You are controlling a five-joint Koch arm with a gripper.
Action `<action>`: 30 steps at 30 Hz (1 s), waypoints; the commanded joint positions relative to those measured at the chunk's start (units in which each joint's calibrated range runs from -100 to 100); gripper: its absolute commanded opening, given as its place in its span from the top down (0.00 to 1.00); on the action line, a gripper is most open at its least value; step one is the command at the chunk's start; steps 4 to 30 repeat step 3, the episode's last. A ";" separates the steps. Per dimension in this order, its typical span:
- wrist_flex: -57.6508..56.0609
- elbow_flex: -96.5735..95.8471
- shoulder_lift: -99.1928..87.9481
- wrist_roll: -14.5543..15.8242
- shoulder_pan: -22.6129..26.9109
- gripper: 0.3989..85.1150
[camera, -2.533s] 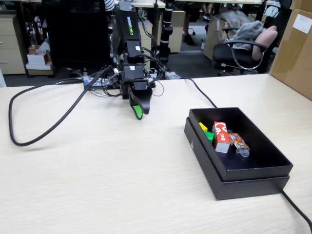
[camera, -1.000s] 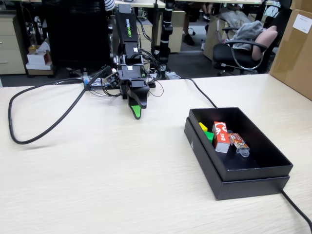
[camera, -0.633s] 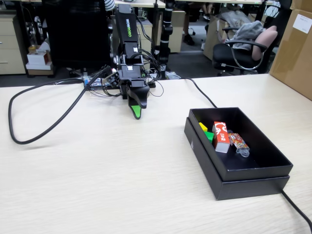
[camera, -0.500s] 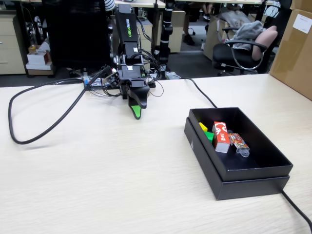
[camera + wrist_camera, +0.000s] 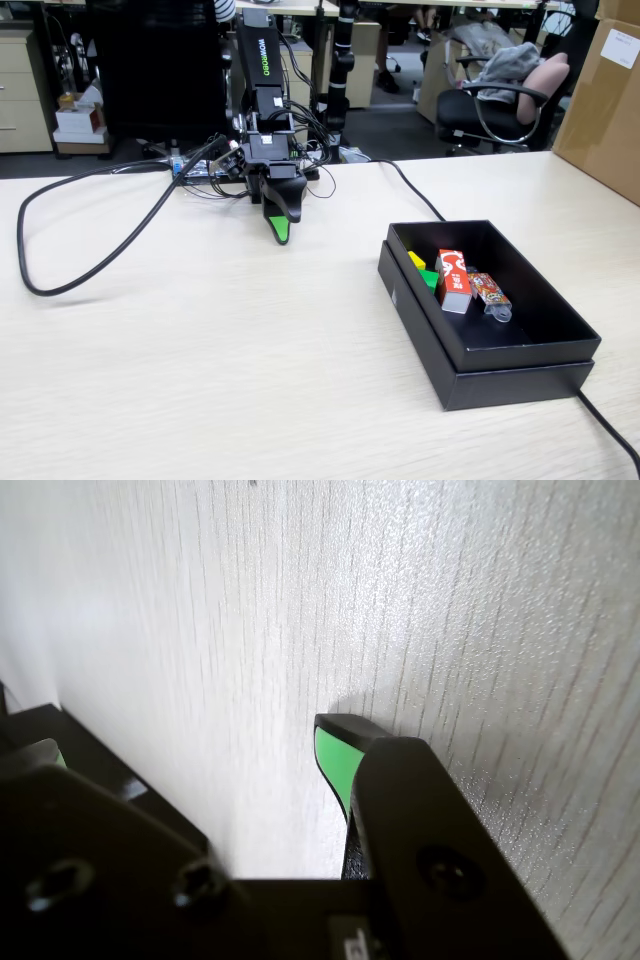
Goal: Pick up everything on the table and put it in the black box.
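The black box (image 5: 425,335) sits on the right of the pale wood table (image 5: 200,380) in the fixed view. Inside it lie the red carton with white swirl print (image 5: 453,281), the yellow cube (image 5: 416,260) and the green cube (image 5: 430,278), close together at the box's left side. My gripper (image 5: 278,222) hangs tip-down just above the table at the back centre, well left of the box. In the wrist view the gripper (image 5: 190,748) is open: its green-padded fingertips (image 5: 335,755) stand wide apart with only bare table between them.
An orange patterned packet (image 5: 490,293) also lies in the box. A thick black cable (image 5: 60,285) loops over the table's left side, and another (image 5: 420,200) runs behind the box. A brown cardboard carton (image 5: 605,100) stands at the far right. Wiring clutters the arm's base (image 5: 215,165).
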 commanded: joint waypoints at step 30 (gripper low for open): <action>-1.37 -2.24 0.23 0.00 -0.05 0.43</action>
